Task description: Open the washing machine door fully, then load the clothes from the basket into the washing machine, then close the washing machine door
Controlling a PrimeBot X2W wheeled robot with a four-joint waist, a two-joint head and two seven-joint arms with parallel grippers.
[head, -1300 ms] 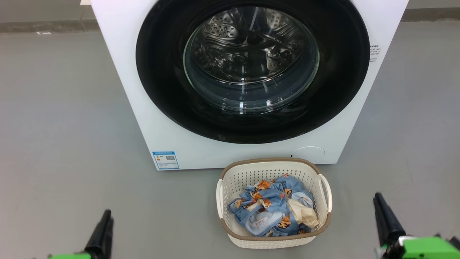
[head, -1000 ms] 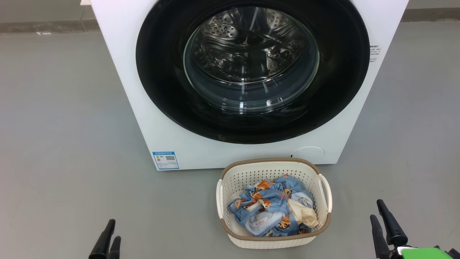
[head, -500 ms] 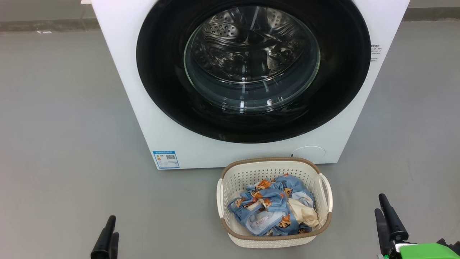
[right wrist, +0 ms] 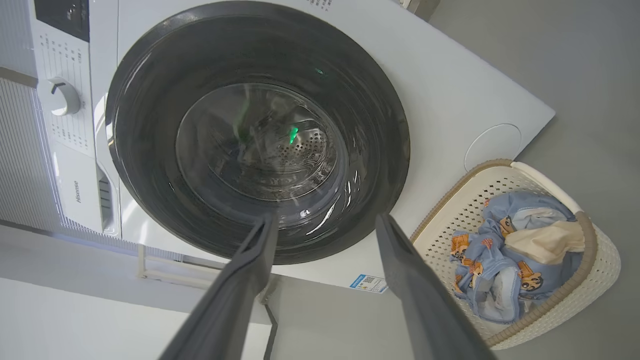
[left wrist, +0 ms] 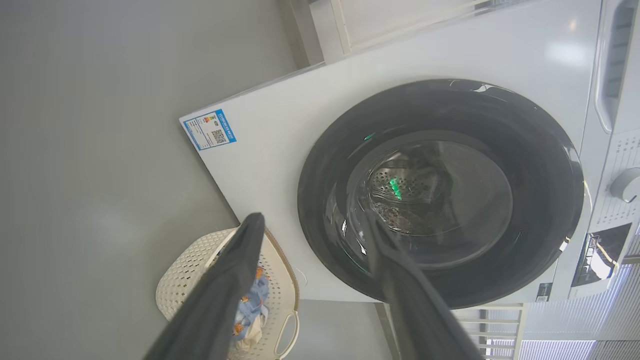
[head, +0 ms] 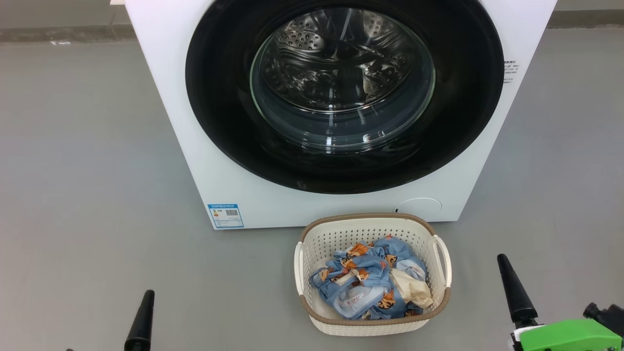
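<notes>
Left gripper (left wrist: 312, 220): fingers spread, empty, low left | door (head: 219, 122): shut flush on washing machine (head: 161, 97), ahead of and above both grippers (handle side not discernible); opening judged not yet begun | basket (head: 365, 217): on floor before machine, clothes (head: 365, 282) inside, nearer right arm | right gripper (right wrist: 327, 217): fingers spread, empty.

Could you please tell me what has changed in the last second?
The right gripper has turned about its wrist and risen a little in the head view; the left gripper has turned too. Nothing was grasped. The washing machine door stays shut, the clothes lie in the basket.
</notes>
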